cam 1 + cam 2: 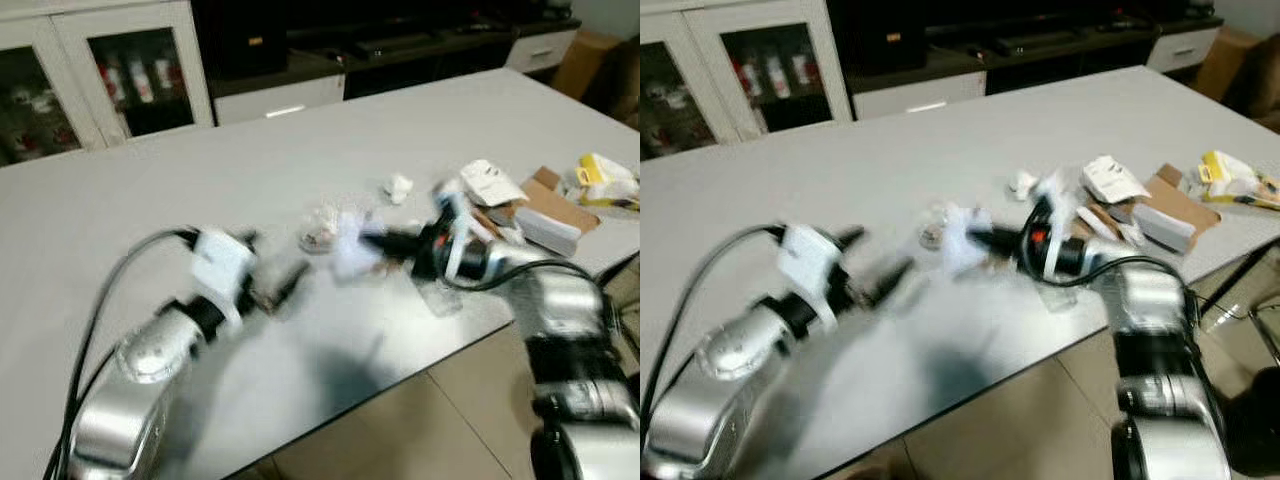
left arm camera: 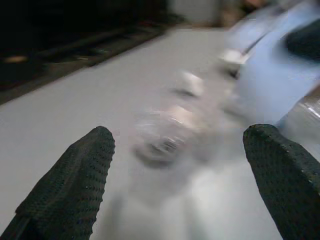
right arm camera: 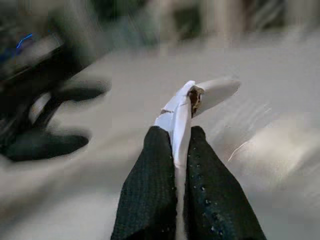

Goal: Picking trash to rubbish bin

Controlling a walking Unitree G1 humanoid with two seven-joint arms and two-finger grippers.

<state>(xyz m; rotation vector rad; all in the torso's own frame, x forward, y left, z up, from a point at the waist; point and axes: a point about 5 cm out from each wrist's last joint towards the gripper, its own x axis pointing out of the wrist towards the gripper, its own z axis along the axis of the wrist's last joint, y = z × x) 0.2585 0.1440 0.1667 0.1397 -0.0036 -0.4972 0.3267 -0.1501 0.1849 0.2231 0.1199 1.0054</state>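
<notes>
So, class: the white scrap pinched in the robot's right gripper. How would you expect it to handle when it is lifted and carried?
The white scrap looks thin and sheet-like between the right gripper fingertips, so probably light. Its free end holds its shape above the fingers, which suggests fairly stiff rather than floppy. The torn edge hints it may rip if tugged.

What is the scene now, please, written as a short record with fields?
surface: grey table
right end effector: shut on a white scrap, over the table
left end effector: open, above the table, facing a clear wrapper
other trash: crumpled paper, white card, cardboard, yellow pack
background: cabinet with glass doors
image quality: head views blurred
</notes>
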